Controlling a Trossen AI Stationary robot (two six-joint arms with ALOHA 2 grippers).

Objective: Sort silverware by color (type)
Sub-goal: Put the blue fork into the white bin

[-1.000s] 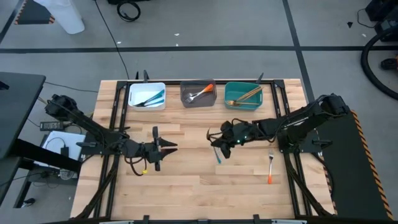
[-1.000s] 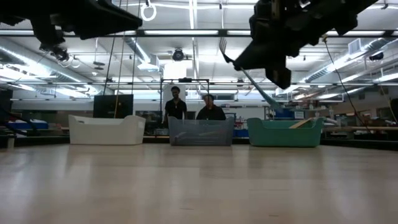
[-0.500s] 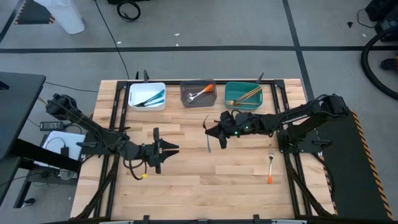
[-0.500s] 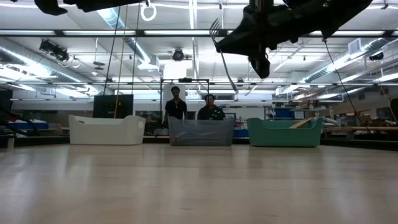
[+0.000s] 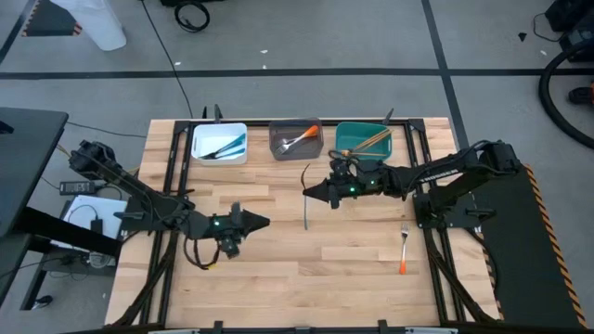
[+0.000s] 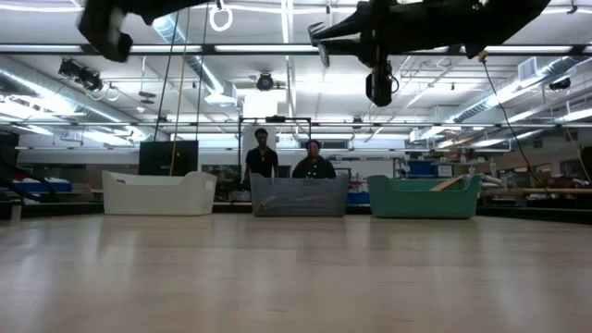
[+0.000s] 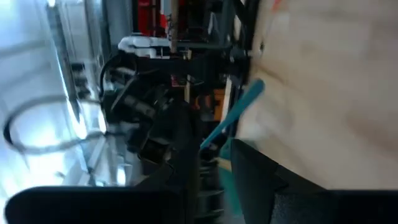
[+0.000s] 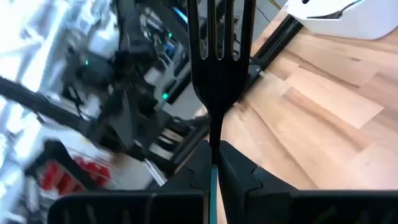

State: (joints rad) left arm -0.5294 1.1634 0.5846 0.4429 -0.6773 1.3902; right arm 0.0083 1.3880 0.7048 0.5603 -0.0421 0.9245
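Observation:
My right gripper (image 5: 314, 192) hovers above the table's middle, in front of the grey bin, shut on a blue-handled fork (image 5: 306, 206). In the right wrist view the fork's dark tines (image 8: 219, 37) stick out beyond the fingers. My left gripper (image 5: 252, 222) waits over the table left of centre, open and touching nothing; its wrist view shows the fork's blue handle (image 7: 239, 112) farther off. An orange-handled fork (image 5: 404, 248) lies flat on the table near the right edge. My right gripper pinches the fork between its two fingers at the thin neck (image 8: 215, 127), just below the tines, where the blue handle begins. The fingers come level from the table's right and lie across the fork. The fork is lifted clear, tines toward the far edge.
Three bins stand along the far edge: white (image 5: 199, 144) with blue-handled pieces, grey (image 5: 278, 141) with orange-handled ones, teal (image 5: 342, 139) with gold ones. Two people stand beyond the table in the low view (image 6: 287, 162). Bare wood lies across the near half.
My right gripper has carried the fork up and toward the far edge and a little left, nearer the bins. The fork has tipped from slanting down to more level. My left gripper has rolled about its wrist and edged slightly right.

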